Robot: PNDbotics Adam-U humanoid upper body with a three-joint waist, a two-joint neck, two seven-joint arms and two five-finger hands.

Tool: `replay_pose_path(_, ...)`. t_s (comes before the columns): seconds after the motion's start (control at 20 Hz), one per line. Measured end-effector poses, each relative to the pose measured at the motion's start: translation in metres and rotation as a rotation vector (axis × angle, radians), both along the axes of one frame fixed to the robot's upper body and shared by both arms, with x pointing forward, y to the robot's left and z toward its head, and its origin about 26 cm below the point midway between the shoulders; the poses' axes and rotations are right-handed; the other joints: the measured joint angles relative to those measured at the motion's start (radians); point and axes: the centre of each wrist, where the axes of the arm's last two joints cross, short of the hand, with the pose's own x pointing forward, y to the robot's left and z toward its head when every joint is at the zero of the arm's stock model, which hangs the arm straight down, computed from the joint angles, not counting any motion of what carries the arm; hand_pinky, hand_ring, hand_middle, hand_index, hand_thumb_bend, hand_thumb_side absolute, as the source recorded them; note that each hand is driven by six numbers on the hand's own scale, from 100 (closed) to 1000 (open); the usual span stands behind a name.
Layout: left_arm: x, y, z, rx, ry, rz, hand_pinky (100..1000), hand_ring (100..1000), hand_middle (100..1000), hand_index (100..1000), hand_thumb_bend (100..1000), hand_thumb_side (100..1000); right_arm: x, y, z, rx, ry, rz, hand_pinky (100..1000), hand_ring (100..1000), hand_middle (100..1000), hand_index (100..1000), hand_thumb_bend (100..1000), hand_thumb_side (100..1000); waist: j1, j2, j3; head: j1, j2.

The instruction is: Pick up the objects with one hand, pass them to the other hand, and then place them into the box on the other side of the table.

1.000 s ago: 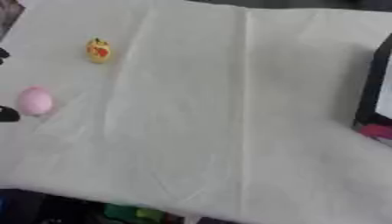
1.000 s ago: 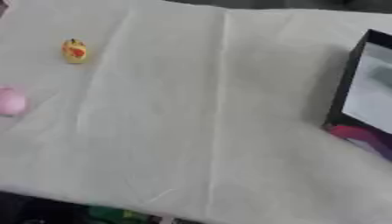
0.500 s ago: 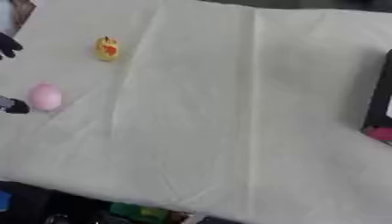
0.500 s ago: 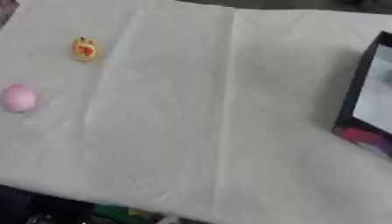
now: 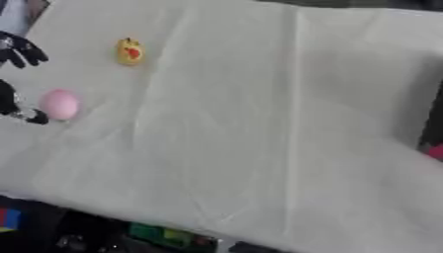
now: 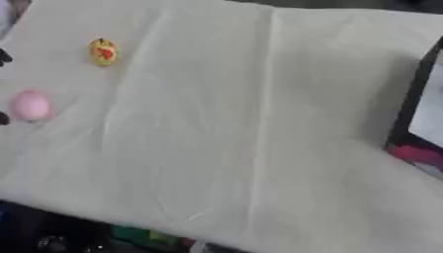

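Note:
A pink egg-shaped object (image 5: pixel 60 104) lies on the white cloth (image 5: pixel 259 123) at the left. A small yellow toy with a red spot (image 5: pixel 130 51) lies farther back. My left hand (image 5: pixel 17 52) shows at the left edge, its black fingers spread on both sides of the pink object, one fingertip (image 5: pixel 34 117) just beside it, not holding it. A black box with a pink base (image 6: pixel 420 123) stands at the right edge. My right hand is out of sight.
The cloth has long creases running front to back. Beyond the table's near edge, dark floor with coloured items (image 5: pixel 164 234) shows.
The whole picture has shifted right, so the camera has turned left. More of my left hand now shows around the pink object.

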Motion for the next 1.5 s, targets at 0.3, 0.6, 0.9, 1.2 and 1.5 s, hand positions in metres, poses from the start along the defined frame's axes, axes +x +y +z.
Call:
replay_pose_path(0.3,0.019,0.015,-0.021,0.014,0.034,0.092,920,816,764,821,635,100,0.001,-0.001,-0.008,0.02,0.013,-0.006,812,694,704,833,221,337,-0.001,0.0,-0.003,0.001,0.0)
replay_pose_path(0.6,0.035,0.025,-0.043,0.021,0.079,0.141,915,813,760,797,558,100,0.002,-0.002,-0.012,0.035,0.018,-0.007,812,692,702,831,222,340,-0.007,0.0,-0.006,0.005,0.0)
replay_pose_path(0.9,0.045,0.029,-0.057,0.013,0.089,0.174,888,797,748,796,327,100,0.003,-0.002,-0.014,0.049,0.019,-0.005,813,691,701,832,219,343,-0.01,0.0,-0.007,0.005,0.0)
replay_pose_path(1.2,0.051,0.029,-0.069,-0.075,0.085,0.15,866,785,746,823,280,100,0.003,-0.002,-0.015,0.056,0.022,0.001,817,689,698,831,207,349,-0.011,0.0,-0.007,0.001,0.0)
replay_pose_path(1.5,0.056,0.023,-0.075,-0.122,0.059,0.113,820,729,647,659,211,100,0.003,-0.002,-0.015,0.059,0.023,0.01,819,688,696,830,198,355,-0.014,0.0,-0.007,0.0,0.0)
